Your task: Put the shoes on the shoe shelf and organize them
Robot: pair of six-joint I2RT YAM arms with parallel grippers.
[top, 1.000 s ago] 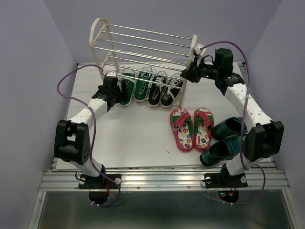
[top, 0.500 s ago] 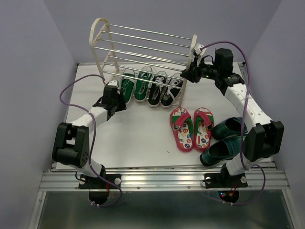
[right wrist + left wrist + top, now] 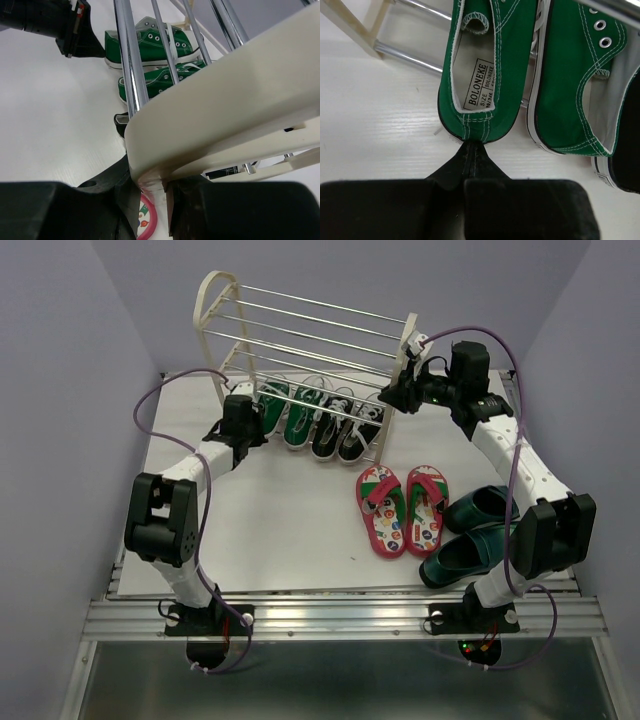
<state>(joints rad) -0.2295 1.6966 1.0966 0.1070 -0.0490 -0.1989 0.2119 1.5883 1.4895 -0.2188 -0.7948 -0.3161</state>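
The shoe shelf stands tilted at the back, cream side frames joined by chrome bars. On its lowest tier lie two green sneakers and two black sneakers. My left gripper is shut, its tips touching the heel of the left green sneaker, nothing between them. My right gripper is shut on the shelf's right side frame, as the top view shows. Red-pink flip-flops and dark teal loafers lie on the table at the right.
The second green sneaker lies right beside the touched one, with a black sneaker past it. Purple walls close in the white table on both sides. The left arm's cable loops over the back left corner.
My left gripper went from open to shut and moved back toward the shelf, against the green sneaker's heel. The sneakers and shelf shifted slightly toward the back. The right gripper stayed clamped.
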